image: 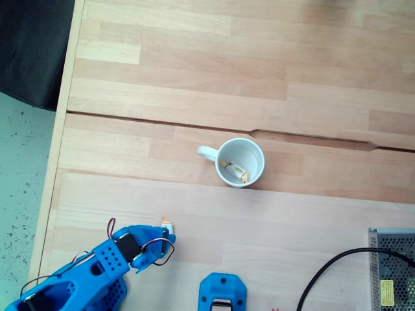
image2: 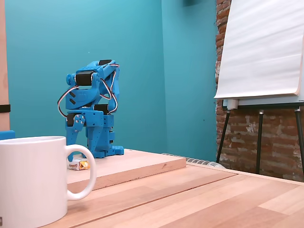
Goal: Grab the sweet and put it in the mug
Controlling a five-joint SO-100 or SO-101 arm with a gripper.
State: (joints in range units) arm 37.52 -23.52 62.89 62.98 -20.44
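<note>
Seen from above, left to right: blue plastic hand (image: 163, 234) low over the pale wooden desk (image: 194, 78), small wrapped candy (image: 166, 225) at its tip, jaw state impossible to tell. Further right, round glossy white mug (image: 228, 150), loop handle leftward; inside, the sweet (image: 235, 171), crinkled, yellow-orange ends.

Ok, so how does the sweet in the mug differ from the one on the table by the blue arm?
The sweet in the mug lies on the white bottom of the mug, ringed by its wall. The sweet on the table lies in the open at the tip of the blue arm. In a fixed view the sweet in the mug shows at full length, slanted, while the sweet on the table is a much smaller spot. Both look pale with yellow-orange ends.
</note>
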